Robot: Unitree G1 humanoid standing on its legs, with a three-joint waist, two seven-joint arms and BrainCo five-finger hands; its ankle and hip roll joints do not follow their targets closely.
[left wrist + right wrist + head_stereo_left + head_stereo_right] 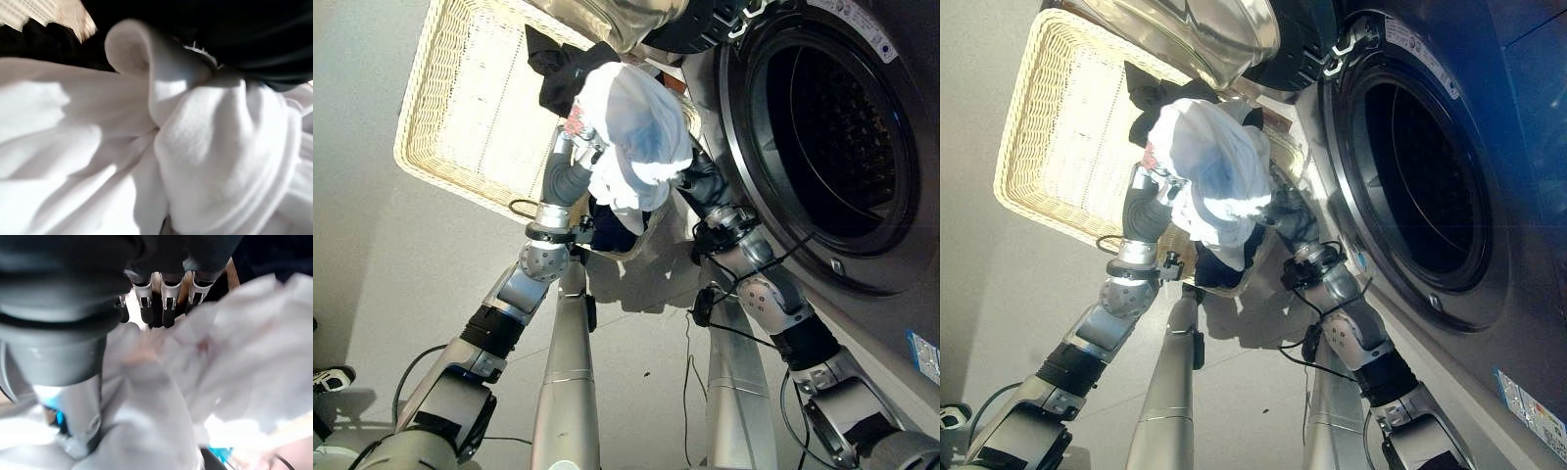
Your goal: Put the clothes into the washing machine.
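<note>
We hold a white garment bunched between our left robot hand and right robot hand, above the wicker basket beside the open washing machine; the left hand's fingers grip the cloth, but we cannot tell the right hand's grip

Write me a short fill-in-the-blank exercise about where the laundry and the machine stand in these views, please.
1. The bundle lifted between both hands is a ____ garment.
2. Behind it on the floor lies a pale ____ basket.
3. The washing machine's round door opening stands ____, showing the dark drum.
4. A ____ garment hangs over the basket's edge.

Missing words: white; wicker; open; black
</note>
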